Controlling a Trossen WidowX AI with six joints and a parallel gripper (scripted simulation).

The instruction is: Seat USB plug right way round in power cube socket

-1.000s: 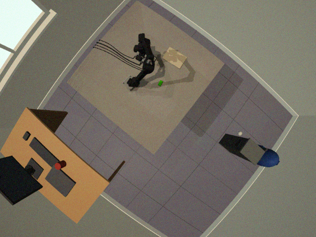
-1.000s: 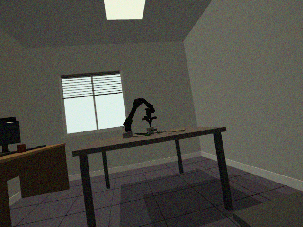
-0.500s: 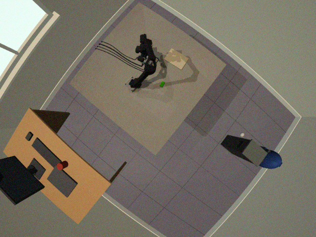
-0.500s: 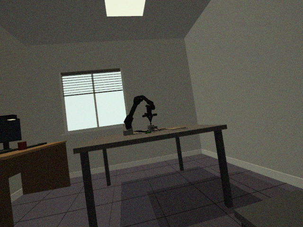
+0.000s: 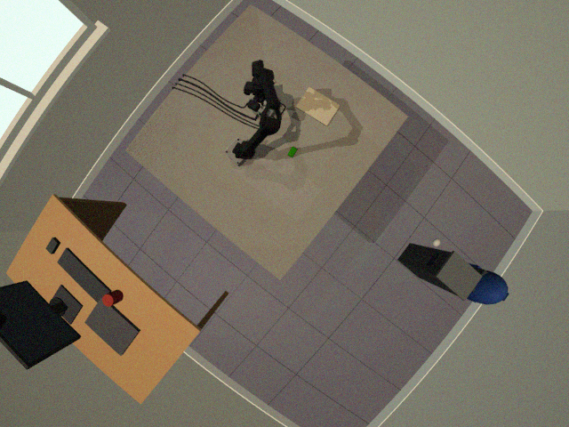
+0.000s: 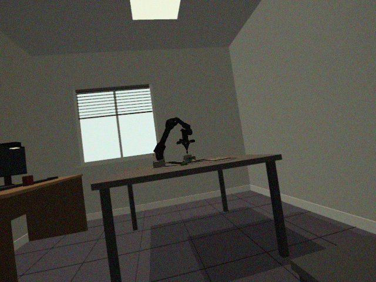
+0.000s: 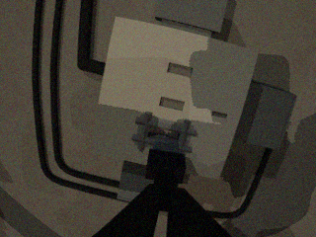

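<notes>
Plain grey-green walls point(image 5: 459, 68) point(image 6: 297, 91) with pale baseboards meet a purplish tiled floor point(image 5: 331, 294) point(image 6: 170, 209). Daylight fills a white-framed window point(image 5: 36, 50) point(image 6: 100, 139) with a half-lowered slatted blind point(image 6: 94, 104); a bright rectangular ceiling panel point(image 6: 155, 9) glows. An orange-brown wooden desk point(image 5: 156, 349) point(image 6: 57, 209) bears a black monitor point(image 5: 34, 324) point(image 6: 12, 160).

Black jointed arm point(image 5: 269, 123) point(image 6: 165, 136) arched, reaching downward
Its black parallel-jaw gripper point(image 5: 239, 164) point(image 6: 187, 152) point(image 7: 164, 197) points down.
</notes>
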